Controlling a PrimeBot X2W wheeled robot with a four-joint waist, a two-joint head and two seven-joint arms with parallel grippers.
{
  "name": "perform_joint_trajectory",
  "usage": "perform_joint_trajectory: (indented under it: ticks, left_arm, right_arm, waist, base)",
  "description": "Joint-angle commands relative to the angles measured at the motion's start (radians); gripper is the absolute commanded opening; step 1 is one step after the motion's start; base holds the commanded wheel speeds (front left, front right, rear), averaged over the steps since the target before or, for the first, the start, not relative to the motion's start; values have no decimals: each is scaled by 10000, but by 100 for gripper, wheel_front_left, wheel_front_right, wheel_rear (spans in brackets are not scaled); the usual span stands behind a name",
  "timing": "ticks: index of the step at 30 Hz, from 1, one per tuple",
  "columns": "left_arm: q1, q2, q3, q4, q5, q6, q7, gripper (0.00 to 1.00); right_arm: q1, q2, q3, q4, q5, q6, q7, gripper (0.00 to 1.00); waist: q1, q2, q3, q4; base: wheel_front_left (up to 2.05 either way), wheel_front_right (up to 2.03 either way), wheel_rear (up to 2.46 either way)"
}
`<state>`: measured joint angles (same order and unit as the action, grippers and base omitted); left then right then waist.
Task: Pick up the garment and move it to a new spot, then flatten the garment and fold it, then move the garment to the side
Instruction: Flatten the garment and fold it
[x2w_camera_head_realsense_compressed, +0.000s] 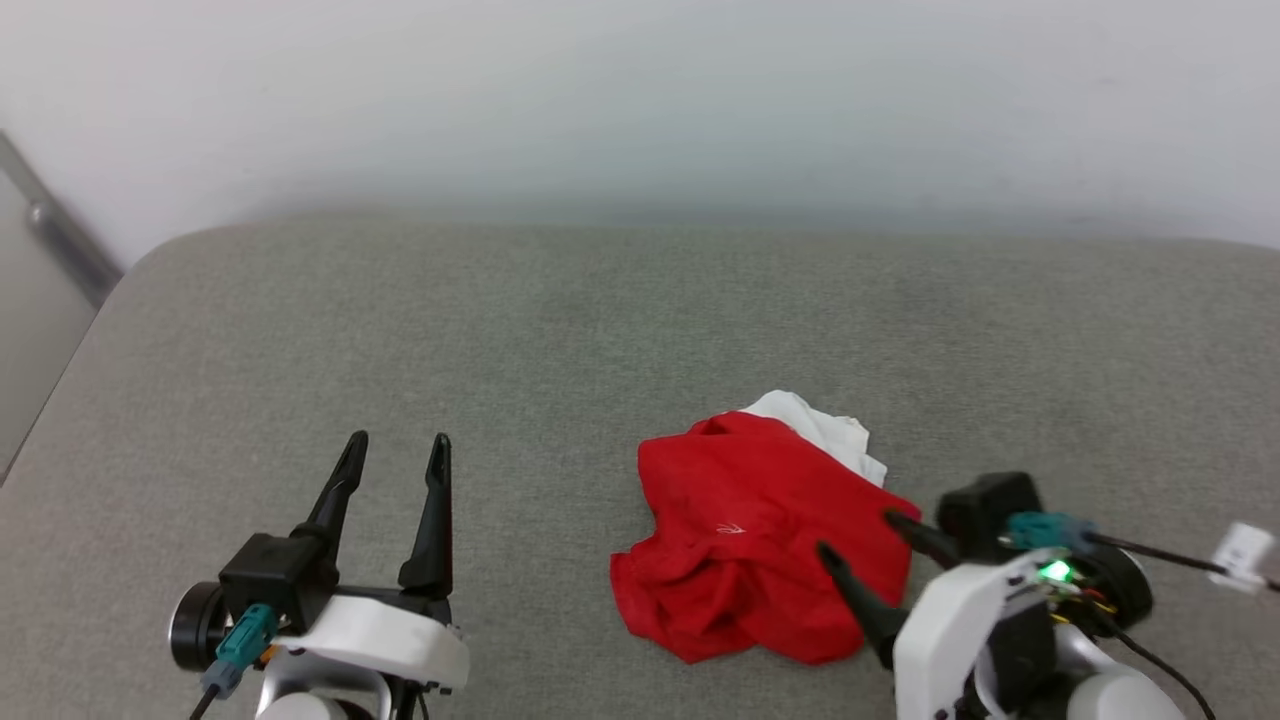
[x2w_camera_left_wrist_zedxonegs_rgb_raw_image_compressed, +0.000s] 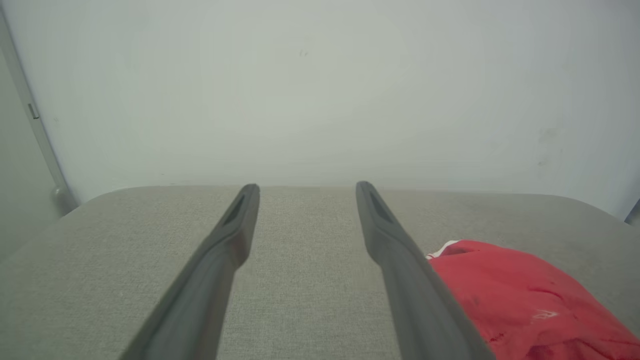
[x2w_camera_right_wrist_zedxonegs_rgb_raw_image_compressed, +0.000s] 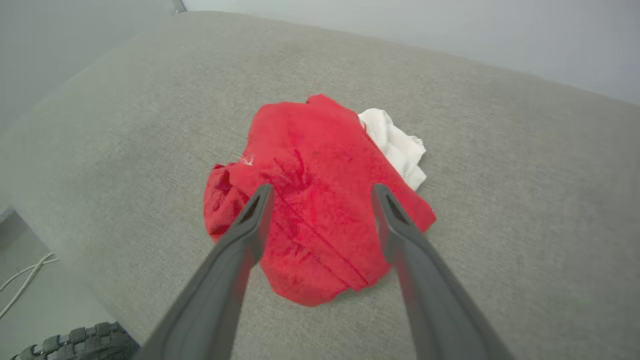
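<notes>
As it lies bunched, garment (x2w_camera_head_realsense_compressed: 745, 540) red, part white (far edge)

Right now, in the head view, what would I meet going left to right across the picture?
grey rail → left claw, open over bare cushion → garment, a red crumpled heap → green light on the right wrist → white connector

surface: grey fabric cushion (x2w_camera_head_realsense_compressed: 500, 330) | on it: crumpled red garment (x2w_camera_head_realsense_compressed: 740, 520), right of centre
</notes>
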<state>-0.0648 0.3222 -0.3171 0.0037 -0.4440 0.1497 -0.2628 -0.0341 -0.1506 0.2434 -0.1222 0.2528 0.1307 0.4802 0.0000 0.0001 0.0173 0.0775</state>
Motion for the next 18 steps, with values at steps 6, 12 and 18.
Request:
perform_joint_trajectory:
  ticks: [6, 12, 18]
  left_arm:
    - [-585, -354, -116, 99, 182, -317, -27, 100]
    - [-968, -693, 180, 292, 222, -630, -27, 100]
    - [-975, -920, 514, 443, 394, -869, -27, 100]
  right_arm:
    - [-1572, -1095, 2034, 265, 864, -1, 1764, 100]
    - [-2975, -1609, 3314, 1391, 1231, -1, 2424, 100]
    - [-3414, -1508, 3394, 1864, 1459, -1, 2125, 0]
  waist:
    - [0, -1, 599, 614]
    - [0, -1, 1142, 1018]
    - [0, -1, 1212, 1083]
  base:
    - [0, 0, 0]
    - [0, 0, 0]
    - [0, 0, 0]
